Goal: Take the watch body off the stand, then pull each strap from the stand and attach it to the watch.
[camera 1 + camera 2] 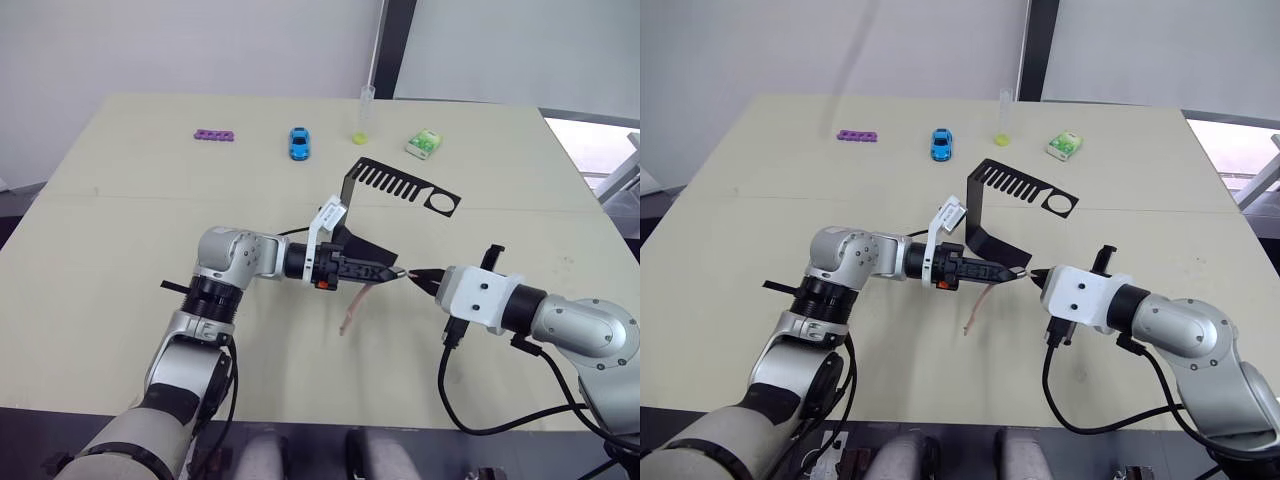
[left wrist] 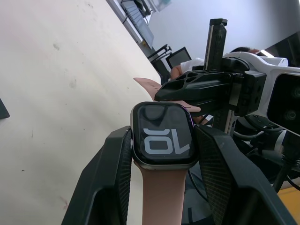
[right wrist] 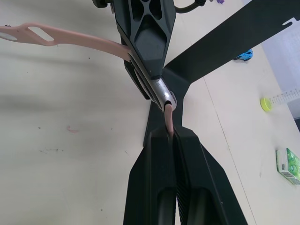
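- Wide pale beige table (image 1: 120,210) carries everything; clock bearings are read on the head view, 12 o'clock being the far edge.
- Black bent sheet-metal stand (image 1: 405,187) sits just past table centre, its comb-slotted top arm reaching toward 3 o'clock. No strap hangs in the slots that I can see. Its base is partly hidden behind the left arm.
- Left gripper (image 1: 392,271), at table centre, has its jaws closed on the small square grey-rimmed watch body (image 2: 162,136), one pad on each side edge and the screen facing its wrist camera. My reading: it holds the case steady so that the other arm can push against it.
- Right gripper (image 1: 420,277) comes in from 3 o'clock, tip to tip with the left. Its jaws are pinched narrow on the second pale pink strap (image 3: 168,121), whose free end meets the edge of the case. That looks like the strap being fed into its slot.
- First pale pink strap (image 1: 355,306) hangs from the case toward 6 o'clock, apparently already attached.
- Whether the second strap is seated I cannot tell; the joint is masked by the fingers.
- Along 12 o'clock, well apart: purple perforated strip (image 1: 214,134), blue toy car (image 1: 299,143), clear tube with a yellow cap (image 1: 364,116), green-and-white packet (image 1: 424,144).
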You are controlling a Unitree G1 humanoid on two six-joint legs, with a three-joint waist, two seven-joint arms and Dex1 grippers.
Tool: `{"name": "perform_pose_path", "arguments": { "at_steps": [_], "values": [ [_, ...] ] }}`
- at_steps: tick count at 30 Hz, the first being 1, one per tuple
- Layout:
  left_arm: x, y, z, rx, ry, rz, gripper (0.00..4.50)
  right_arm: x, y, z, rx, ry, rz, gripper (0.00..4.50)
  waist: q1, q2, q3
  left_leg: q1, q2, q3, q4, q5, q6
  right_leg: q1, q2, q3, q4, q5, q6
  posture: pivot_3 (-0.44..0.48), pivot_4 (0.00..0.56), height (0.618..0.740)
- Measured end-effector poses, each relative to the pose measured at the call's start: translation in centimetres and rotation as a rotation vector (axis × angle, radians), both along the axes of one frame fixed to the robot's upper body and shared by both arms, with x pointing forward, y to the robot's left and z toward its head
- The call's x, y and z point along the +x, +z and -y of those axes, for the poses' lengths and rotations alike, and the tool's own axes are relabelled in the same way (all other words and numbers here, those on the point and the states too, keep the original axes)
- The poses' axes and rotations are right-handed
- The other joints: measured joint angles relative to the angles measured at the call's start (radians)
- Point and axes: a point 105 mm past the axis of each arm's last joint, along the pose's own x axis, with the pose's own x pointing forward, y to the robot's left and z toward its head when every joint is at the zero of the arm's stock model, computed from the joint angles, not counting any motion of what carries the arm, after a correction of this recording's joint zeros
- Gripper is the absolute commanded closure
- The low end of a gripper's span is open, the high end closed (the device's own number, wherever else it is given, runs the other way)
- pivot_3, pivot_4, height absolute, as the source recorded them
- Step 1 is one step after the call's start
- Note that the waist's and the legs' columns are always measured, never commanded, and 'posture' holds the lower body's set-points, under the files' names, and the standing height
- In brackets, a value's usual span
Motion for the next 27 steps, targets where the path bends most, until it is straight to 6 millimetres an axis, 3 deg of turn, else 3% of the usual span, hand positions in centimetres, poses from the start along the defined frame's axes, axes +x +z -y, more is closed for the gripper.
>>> {"name": "perform_pose_path", "arguments": {
  "at_steps": [27],
  "values": [
    [0.07, 0.12, 0.22, -0.009, 0.005, 0.006, 2.92, 0.32, 0.11, 0.05, 0.028, -0.025, -0.017, 4.50, 0.000, 0.000, 0.000, 0.000, 0.000, 0.000, 0.000, 0.000, 0.000, 0.000, 0.000, 0.000, 0.000, 0.000, 0.000, 0.000, 0.150, 0.740]
  ]
}}
